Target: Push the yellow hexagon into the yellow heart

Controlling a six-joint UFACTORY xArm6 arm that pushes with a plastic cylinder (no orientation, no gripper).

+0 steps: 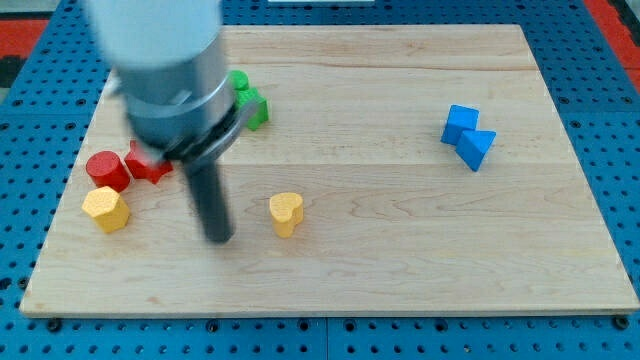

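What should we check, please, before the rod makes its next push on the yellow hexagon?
1. Yellow hexagon in view, at the view's left: ok.
2. Yellow heart in view, lying to the view's right of the hexagon: ok.
3. My tip behind the hexagon for a rightward push: not ok, it sits between the two.
4. Tip apart from both yellow blocks: ok.
5. Red cylinder apart from the hexagon: cannot tell, they sit very close.
6. No block between hexagon and heart: ok.

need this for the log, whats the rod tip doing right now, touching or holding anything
My tip: no gripper, holds nothing. It sits on the board between the yellow hexagon at the view's left and the yellow heart at the view's right, touching neither.
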